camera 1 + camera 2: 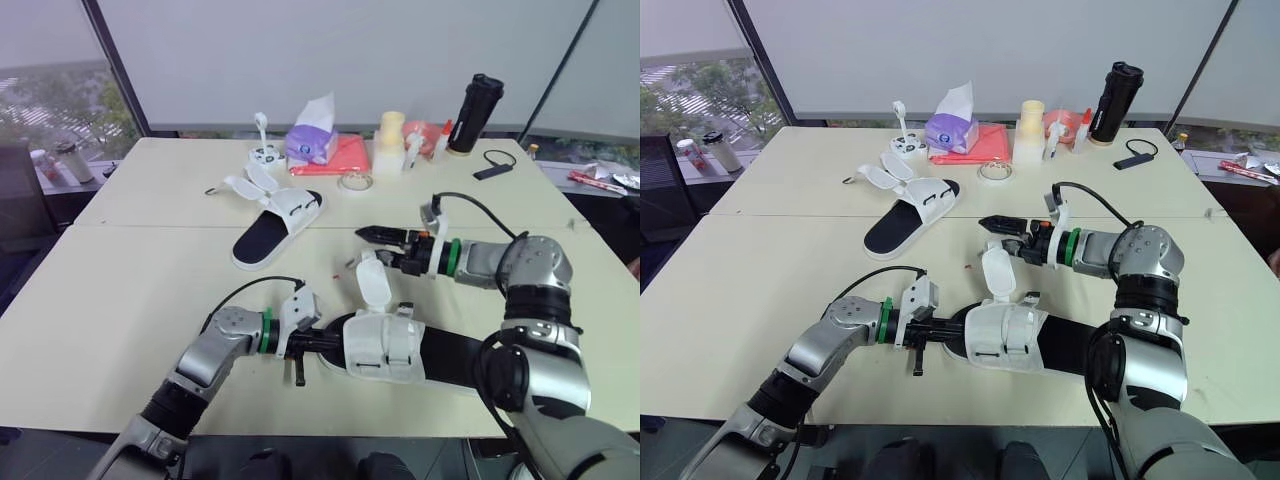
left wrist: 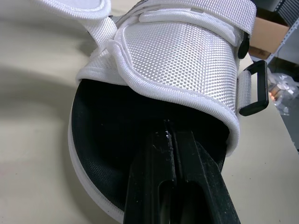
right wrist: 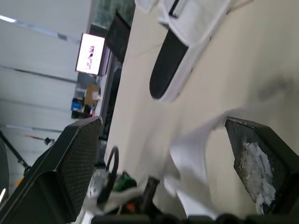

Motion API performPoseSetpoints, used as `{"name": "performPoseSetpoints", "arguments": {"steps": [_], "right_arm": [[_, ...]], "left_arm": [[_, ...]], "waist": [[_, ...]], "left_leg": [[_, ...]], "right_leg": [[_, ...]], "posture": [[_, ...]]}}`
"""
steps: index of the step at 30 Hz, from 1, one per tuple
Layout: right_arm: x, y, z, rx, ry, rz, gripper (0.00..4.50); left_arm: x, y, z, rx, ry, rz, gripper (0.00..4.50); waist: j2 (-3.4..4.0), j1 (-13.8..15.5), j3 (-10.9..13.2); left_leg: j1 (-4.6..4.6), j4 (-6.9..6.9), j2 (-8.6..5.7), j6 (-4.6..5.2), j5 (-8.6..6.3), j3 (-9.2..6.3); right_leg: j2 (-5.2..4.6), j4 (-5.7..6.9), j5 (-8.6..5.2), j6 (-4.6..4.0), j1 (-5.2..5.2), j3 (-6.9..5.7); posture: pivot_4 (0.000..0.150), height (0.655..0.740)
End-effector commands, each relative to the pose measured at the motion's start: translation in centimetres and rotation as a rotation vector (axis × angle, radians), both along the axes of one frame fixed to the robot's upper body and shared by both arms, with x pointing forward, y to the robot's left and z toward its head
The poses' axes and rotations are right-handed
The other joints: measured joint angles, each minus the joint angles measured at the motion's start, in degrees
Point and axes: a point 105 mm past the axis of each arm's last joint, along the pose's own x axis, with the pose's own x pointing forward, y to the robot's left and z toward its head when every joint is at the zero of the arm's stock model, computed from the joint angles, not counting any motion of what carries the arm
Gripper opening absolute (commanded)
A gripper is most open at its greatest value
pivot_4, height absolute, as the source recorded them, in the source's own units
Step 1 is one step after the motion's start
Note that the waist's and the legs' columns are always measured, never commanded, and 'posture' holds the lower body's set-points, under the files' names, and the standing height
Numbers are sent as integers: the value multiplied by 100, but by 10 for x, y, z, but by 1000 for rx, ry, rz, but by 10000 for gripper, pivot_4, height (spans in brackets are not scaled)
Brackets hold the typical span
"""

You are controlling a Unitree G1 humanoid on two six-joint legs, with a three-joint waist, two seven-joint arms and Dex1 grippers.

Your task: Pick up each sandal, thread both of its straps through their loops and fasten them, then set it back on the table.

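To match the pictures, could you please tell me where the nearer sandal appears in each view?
Left eye: nearer sandal, bottom centre.
Right eye: bottom centre too.
Left wrist: around the shut left tool.
Right wrist: its loose strap, framed by the open right tool.
Shared landmark: the far sandal, beyond it.

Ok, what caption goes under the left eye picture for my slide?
Left end effector inside the near sandal; open right end effector near its raised strap.

sandal (image 2: pixel 177 60): white woven cloth upper | black textured footbed | table (image 1: pixel 100 300): matt
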Motion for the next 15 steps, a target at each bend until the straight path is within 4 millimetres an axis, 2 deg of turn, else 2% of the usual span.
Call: {"name": "performPoseSetpoints", "arguments": {"steps": [1,6,7,12,15], "right_arm": [[3,1,9,0,-38,-4,27051],[0,3,12,-5,-45,15,2211],[0,3,11,-10,-45,15,996],[0,0,11,-26,-54,6,996],[-2,-2,26,0,-179,-2,996]], "left_arm": [[-1,7,-22,77,48,39,0],[-2,6,-24,74,52,44,0],[-2,6,-24,73,52,43,0],[-1,4,-23,70,49,44,0],[0,4,-23,70,48,45,0]], "waist": [[0,-6,0],[1,-12,0],[1,-12,0],[1,-7,0],[1,1,0]], "left_leg": [[0,0,0,0,0,0],[0,0,0,0,0,1],[0,0,0,0,0,1],[0,1,0,0,0,1],[0,0,0,0,0,1]], "right_leg": [[0,0,0,0,0,0],[-1,1,0,0,-1,1],[-1,1,0,0,-1,1],[-4,0,0,0,0,1],[-6,0,0,0,0,1]], "posture": [[1500,7400],[1500,7400],[1500,7400],[1500,7400],[1500,7400]]}}
